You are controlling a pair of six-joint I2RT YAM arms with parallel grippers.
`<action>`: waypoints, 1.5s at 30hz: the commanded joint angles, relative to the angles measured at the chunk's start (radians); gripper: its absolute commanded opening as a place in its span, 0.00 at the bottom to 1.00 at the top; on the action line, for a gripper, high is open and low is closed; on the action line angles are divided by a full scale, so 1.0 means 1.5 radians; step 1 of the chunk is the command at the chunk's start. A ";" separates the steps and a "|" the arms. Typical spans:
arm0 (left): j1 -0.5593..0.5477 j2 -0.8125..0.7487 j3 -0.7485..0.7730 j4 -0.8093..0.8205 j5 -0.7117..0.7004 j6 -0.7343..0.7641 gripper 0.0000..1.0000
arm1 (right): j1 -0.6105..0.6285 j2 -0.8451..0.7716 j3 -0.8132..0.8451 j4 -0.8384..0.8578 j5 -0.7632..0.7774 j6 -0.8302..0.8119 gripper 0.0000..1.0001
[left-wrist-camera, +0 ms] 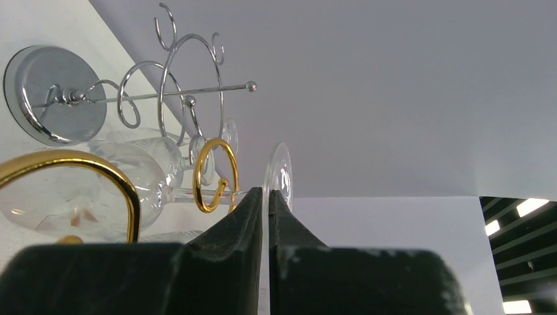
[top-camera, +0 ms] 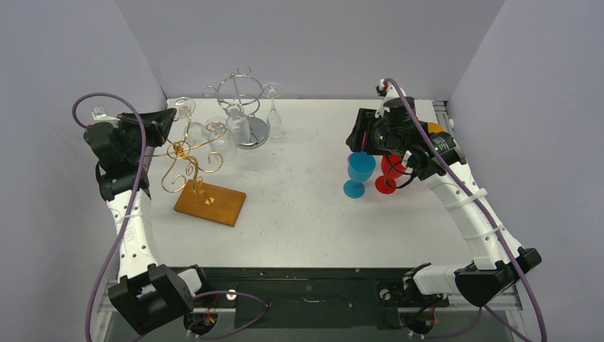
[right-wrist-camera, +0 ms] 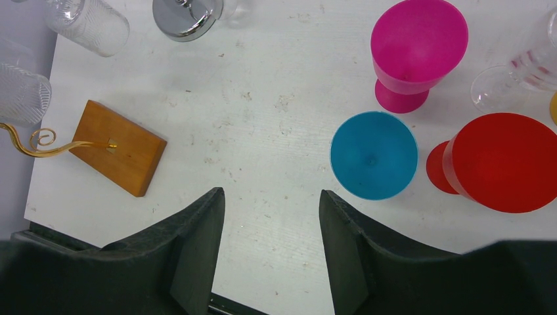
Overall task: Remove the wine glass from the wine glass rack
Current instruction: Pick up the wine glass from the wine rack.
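Left claw: shut, tips right at the foot rim of the wine glass. Can't tell whether the rim is nipped between the tips or only sits behind them. The glass hangs on the gold rack, far left of the tabletop, with its stem through the gold ring.

Handling, my read: thin clear glass, so light, rigid, slick and easy to chip. The foot rim is a poor hold because it's a thin edge and will pivot. Better to take the stem just beside the foot, or the foot flat across both pads. Use low force, slide it out through the ring's gap, and don't twist against the wire.

In the way:
- The ring wraps the stem.
- A second glass sits close behind the gold arc.
- The chrome rack with its own glasses stands just beyond.
- The wooden base looks light, so a snag could drag or tip the whole rack.

Right claw: half open, holding nothing, over bare tabletop near the blue cup, red cup and pink cup. It's well apart from the rack, so not a factor.
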 commanded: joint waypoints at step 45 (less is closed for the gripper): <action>0.085 0.067 0.200 -0.026 -0.030 0.066 0.00 | 0.006 0.011 0.021 0.004 0.019 -0.003 0.51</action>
